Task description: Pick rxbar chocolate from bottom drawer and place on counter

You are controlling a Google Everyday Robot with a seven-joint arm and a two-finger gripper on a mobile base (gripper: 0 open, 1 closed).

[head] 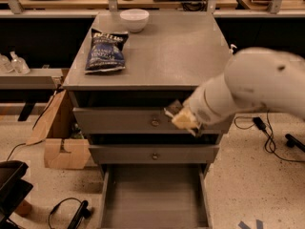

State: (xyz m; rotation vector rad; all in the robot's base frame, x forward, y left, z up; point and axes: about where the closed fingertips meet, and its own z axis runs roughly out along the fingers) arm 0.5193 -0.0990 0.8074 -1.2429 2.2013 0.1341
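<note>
**Arm raised in front of the grey drawer cabinet**

You see a grey cabinet on a speckled floor, its bench [190, 56] carrying one blue chip bag [106, 51] and one white bowl [134, 19]. There are three drawers; the bottom drawer [155, 199] is pulled out. The end effector [180, 117] hangs before the top drawer, closed on the small dark rxbar chocolate [171, 110].

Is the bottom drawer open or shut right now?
Open: the bottom drawer is pulled out, grey floor showing. The gripper is in front of the top drawer.
</note>
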